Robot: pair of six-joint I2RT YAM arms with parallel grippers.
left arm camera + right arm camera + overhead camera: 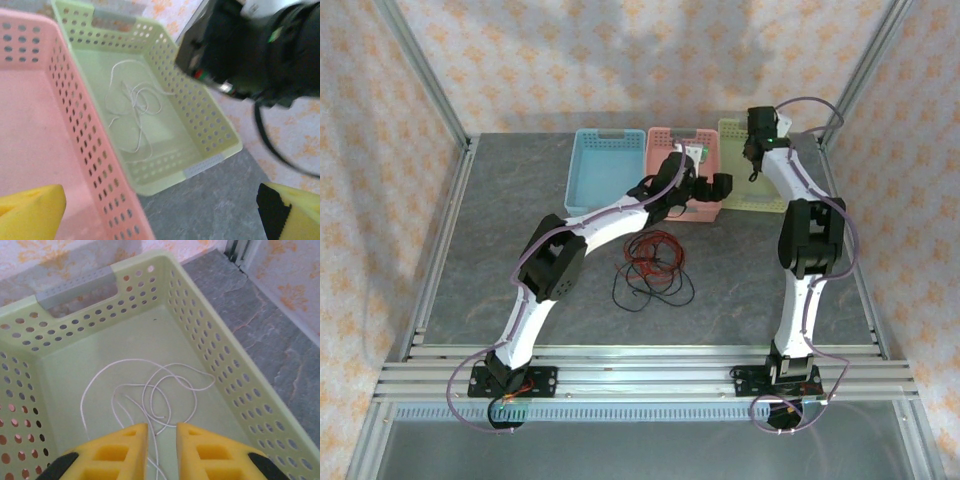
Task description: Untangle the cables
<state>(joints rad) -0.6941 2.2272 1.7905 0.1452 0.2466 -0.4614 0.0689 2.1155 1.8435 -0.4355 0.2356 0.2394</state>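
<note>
One whitish cable (148, 390) lies in loose loops on the floor of the green basket (205, 340); a red and dark tangle (650, 262) sits in the middle of the bench (520, 200).

These cables look feather-light and limp, likely to slither and drag their neighbours, so I'd pinch one strand at a free end or outer loop, clear of the crossings. The right pincer (162, 432) hangs over the whitish cable, fingers narrowly apart, pinching nothing. The left pincer (160, 215) is spread wide beside the pink basket (30, 130), empty.
</note>
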